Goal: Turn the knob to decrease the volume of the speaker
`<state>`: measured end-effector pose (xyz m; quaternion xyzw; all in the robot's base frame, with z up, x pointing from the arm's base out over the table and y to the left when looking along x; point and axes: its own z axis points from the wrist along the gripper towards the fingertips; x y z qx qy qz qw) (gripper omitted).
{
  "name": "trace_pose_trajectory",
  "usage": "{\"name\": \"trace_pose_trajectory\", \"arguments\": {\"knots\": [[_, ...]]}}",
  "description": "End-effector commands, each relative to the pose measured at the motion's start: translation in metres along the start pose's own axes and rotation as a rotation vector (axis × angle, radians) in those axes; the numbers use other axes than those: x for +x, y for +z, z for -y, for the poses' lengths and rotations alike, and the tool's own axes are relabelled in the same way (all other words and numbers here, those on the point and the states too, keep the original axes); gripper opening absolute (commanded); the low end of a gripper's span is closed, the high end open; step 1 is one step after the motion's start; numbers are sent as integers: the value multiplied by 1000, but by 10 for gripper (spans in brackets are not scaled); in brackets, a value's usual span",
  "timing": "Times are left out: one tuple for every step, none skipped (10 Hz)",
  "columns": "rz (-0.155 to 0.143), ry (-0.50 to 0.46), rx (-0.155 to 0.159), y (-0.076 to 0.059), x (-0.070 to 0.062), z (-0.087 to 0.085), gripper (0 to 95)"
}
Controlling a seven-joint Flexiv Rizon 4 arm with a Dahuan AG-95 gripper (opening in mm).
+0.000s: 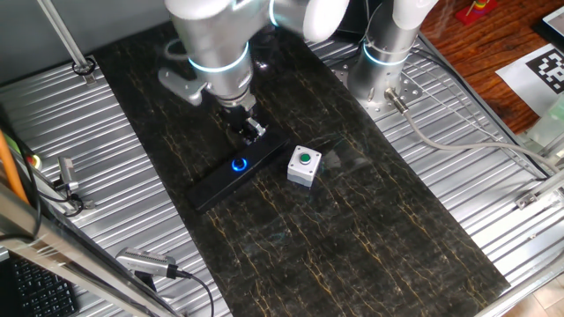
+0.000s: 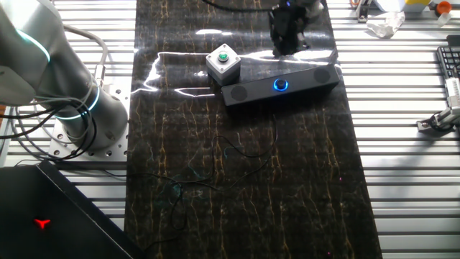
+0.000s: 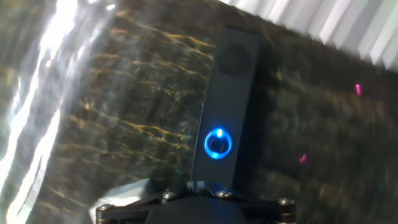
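The speaker [image 1: 214,184] is a long slim black bar lying on the dark mat. It also shows in the other fixed view [image 2: 313,78] and the hand view [image 3: 231,74]. The knob [image 1: 240,164] is a small black dial with a glowing blue ring at the bar's middle, also seen in the other fixed view [image 2: 279,85] and the hand view [image 3: 217,143]. My gripper [image 1: 252,131] hangs well above the speaker, a little beyond the knob and not touching it. Its fingertips [image 3: 193,185] lie close together with nothing between them.
A white box with a green button [image 1: 304,165] stands right beside the speaker, also seen in the other fixed view [image 2: 223,61]. Ribbed metal table panels [image 1: 97,158] flank the dark mat. The arm's base [image 1: 383,62] stands at the back. Cables lie along the edges.
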<state>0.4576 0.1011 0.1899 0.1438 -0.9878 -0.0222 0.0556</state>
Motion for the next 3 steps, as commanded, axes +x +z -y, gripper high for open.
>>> {"name": "trace_pose_trajectory", "arguments": {"knots": [[-22,240,-20,-15,16,-9,0],[-21,235,-23,-15,16,-9,0],[-21,232,-23,-15,16,-9,0]]}}
